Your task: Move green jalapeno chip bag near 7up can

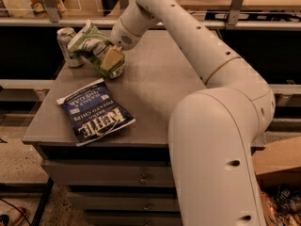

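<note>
The green jalapeno chip bag (92,45) is crinkled light green with a white and dark label. It sits at the back left of the grey table (155,93), with my gripper (104,52), which is opening, at its right part. The 7up can (67,46) stands upright at the table's back left corner. The bag's left end is right beside the can, almost touching it. My white arm reaches in from the right over the table.
A flat dark-blue Kettle chip bag (96,111) lies at the front left of the table. A shelf rail (47,22) runs behind the table. The table's left edge is close to the can. A cardboard box (277,161) is at the lower right.
</note>
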Controlling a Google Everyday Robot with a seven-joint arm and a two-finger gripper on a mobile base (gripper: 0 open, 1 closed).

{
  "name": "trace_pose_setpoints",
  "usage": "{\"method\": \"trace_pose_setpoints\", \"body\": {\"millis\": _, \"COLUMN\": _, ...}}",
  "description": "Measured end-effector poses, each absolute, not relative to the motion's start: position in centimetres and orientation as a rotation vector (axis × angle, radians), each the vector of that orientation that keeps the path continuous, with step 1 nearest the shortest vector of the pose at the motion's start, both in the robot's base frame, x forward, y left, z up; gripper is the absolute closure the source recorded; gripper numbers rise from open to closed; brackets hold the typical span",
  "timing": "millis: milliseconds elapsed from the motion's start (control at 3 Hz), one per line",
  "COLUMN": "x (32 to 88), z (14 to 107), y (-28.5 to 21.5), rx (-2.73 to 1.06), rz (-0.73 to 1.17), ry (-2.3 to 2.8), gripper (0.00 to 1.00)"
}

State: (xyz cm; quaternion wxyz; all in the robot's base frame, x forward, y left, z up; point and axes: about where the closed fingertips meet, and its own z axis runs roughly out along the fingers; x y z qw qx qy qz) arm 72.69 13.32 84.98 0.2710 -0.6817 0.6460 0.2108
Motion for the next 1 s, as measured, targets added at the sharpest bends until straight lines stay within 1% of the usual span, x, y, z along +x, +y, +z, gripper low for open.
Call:
{"method": "trace_pose_setpoints", "body": {"millis": 333, "x": 72.89, "z": 84.99, "y": 13.42, "rx": -1.82, "rz": 0.554, "ry": 1.741, "gripper": 0.12}}
{"method": "trace_pose_setpoints", "body": {"millis": 667, "x": 73.14, "z": 84.97, "y": 13.5, "rx": -1.796, "rz": 0.548, "ry": 1.743, "gripper": 0.0}}
{"method": "trace_pose_setpoints", "body": {"millis": 1000, "x": 73.14, "z": 84.95, "y": 13.51, "rx": -1.797, "rz": 0.548, "ry": 1.743, "gripper": 0.0}}
